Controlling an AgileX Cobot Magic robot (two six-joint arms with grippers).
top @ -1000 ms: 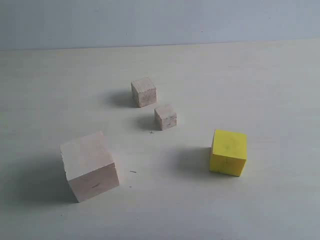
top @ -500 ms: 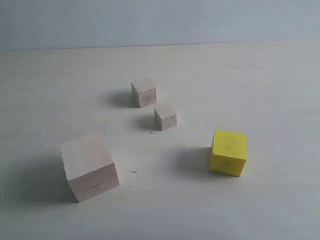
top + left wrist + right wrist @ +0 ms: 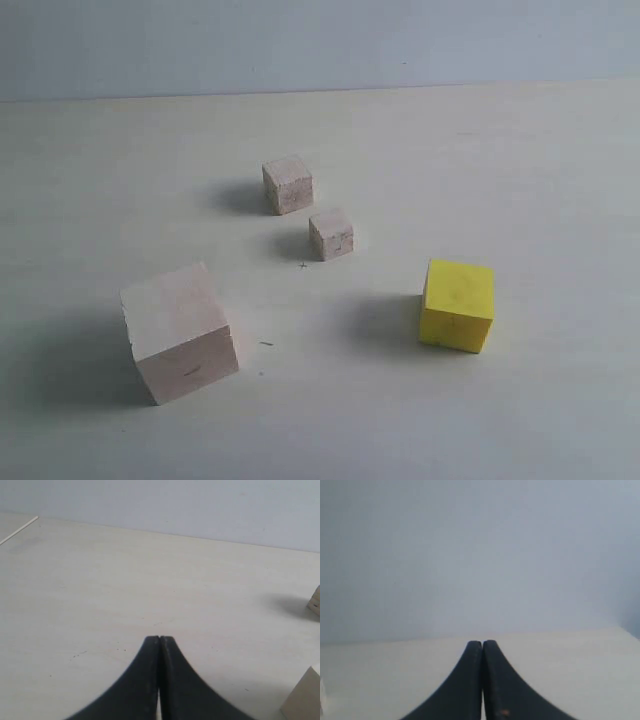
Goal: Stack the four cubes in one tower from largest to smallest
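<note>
Nothing is stacked yet: left pincer [image 3: 159, 639] and right pincer [image 3: 482, 643] are pressed together, empty, while the large cube [image 3: 180, 330], yellow cube [image 3: 457, 305], small cube [image 3: 288, 184] and smallest cube [image 3: 331, 234] sit apart on the worktop [image 3: 520, 150], clear of both tips.

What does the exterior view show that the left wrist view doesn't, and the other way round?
Only the exterior view shows all four cubes whole, standing apart: the large pale cube, the yellow cube, the small pale cube and the smallest pale cube. Only the left wrist view shows the left claw, shut and empty. Both share the pale table and grey wall; the wrist view catches only two pale cube corners, too partial to identify.
</note>
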